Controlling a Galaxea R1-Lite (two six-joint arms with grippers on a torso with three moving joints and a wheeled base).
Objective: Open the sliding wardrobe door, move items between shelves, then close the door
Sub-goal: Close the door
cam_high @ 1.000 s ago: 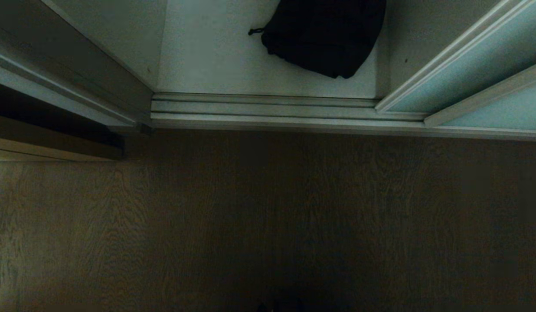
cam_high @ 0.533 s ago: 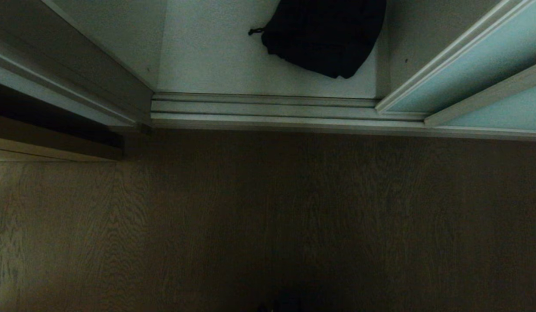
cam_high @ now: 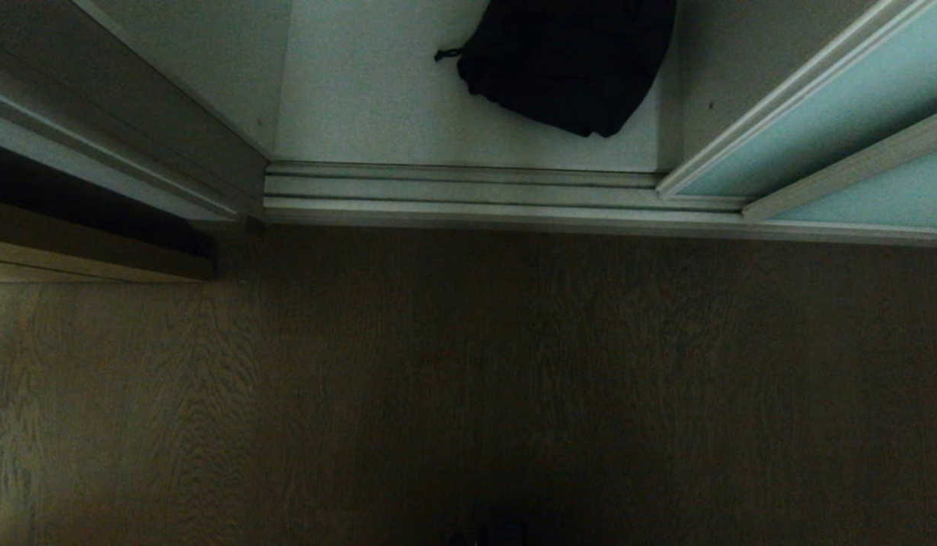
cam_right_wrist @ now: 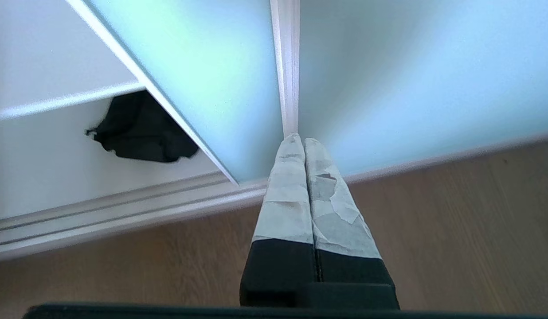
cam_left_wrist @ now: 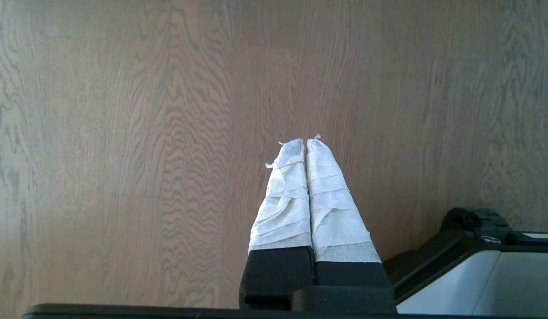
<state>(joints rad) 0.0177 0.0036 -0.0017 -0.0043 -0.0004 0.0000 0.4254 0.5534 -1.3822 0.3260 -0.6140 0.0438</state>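
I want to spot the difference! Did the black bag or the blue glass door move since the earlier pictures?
Nothing visibly changed. The black bag lies in the same spot on the bottom shelf, and the sliding wardrobe door stands in the same place at the right, leaving the wardrobe open. No gripper shows in the head view.

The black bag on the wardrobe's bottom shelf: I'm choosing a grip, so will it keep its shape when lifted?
Probably not. The black fabric bag lies slumped and lumpy on the shelf, so it should sag and fold around a grip. Its small strap may dangle. Soft cloth likely won't roll or slip, and pushed, it may bunch rather than slide.
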